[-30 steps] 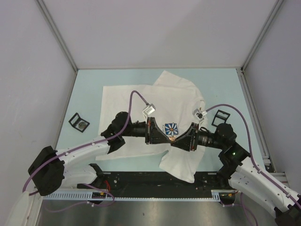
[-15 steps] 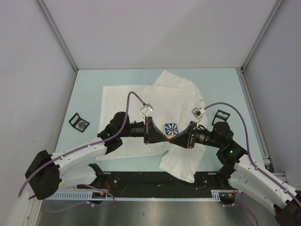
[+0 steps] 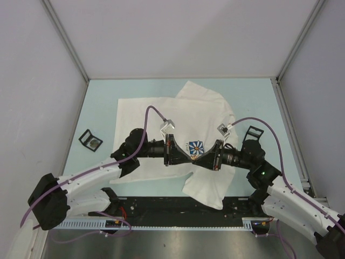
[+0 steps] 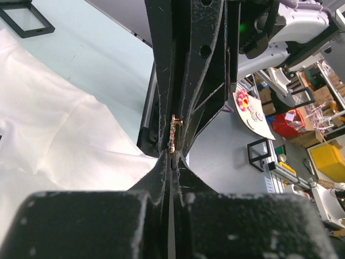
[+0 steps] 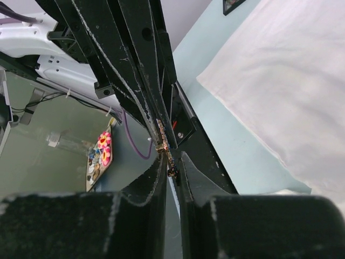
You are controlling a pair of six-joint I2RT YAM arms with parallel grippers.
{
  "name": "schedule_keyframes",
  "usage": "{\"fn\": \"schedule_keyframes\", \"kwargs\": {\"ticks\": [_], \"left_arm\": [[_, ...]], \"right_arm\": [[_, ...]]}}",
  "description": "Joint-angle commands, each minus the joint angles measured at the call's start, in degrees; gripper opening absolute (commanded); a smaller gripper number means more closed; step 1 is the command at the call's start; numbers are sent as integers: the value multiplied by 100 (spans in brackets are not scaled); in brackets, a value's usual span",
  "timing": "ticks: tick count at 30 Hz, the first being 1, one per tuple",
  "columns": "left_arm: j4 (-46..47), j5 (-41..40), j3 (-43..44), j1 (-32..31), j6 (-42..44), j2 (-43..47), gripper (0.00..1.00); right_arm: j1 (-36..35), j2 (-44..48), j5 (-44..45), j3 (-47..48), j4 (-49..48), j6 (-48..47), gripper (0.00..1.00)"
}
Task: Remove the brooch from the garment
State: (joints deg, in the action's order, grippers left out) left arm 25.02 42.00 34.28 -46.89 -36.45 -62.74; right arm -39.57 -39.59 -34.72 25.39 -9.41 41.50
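Teal table [image 3: 102, 97], frames [image 3: 90, 141] flanking garment [image 3: 199, 108], brooch [image 4: 173, 128] pinched

Plain grey walls [image 3: 178, 38] enclose a pale turquoise table [image 3: 102, 97]; aluminium rails [image 3: 66, 40] edge the corners.

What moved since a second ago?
The left fingers and right fingers slid a little to the left together, and the right ones closed on the brooch above the shirt. The shirt has not moved.
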Motion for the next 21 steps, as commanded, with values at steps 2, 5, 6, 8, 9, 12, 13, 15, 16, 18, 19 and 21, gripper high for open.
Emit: {"fn": "schedule_keyframes", "kwargs": {"ticks": [2, 5, 6, 8, 9, 12, 13, 15, 16, 18, 19, 21], "left_arm": [[399, 273, 0, -48, 234, 315, 0], [329, 300, 8, -48, 357, 385, 0], [250, 300, 26, -48, 401, 420, 0], [153, 239, 43, -48, 437, 455, 0], [48, 143, 43, -48, 463, 508, 0], [-268, -295, 78, -48, 454, 613, 0], [-347, -437, 79, -48, 454, 631, 0], [-497, -683, 61, -48, 367, 658, 0], [-550, -789, 70, -48, 366, 632, 0], [-612, -842, 52, -39, 384, 588, 0], [-629, -877, 52, -39, 384, 561, 0], [-612, -860, 52, -39, 393, 517, 0]], "right_arm": [[-15, -154, 194, -25, -61, 148, 13], [-15, -145, 176, -25, -96, 227, 13], [-7, -136, 193, -25, -79, 245, 13], [2, -75, 351, -25, -9, 280, 10], [2, 4, 421, -25, 35, 271, 10], [2, 214, 782, -25, 464, 236, 7], [2, 267, 948, -34, 579, 228, 8], [2, 417, 1037, -34, 887, 201, 17], [2, 452, 1029, -43, 914, 192, 19], [2, 514, 950, -69, 1203, 166, 24], [2, 566, 880, -78, 1257, 140, 26], [-7, 663, 792, -87, 1406, 96, 29]]}}
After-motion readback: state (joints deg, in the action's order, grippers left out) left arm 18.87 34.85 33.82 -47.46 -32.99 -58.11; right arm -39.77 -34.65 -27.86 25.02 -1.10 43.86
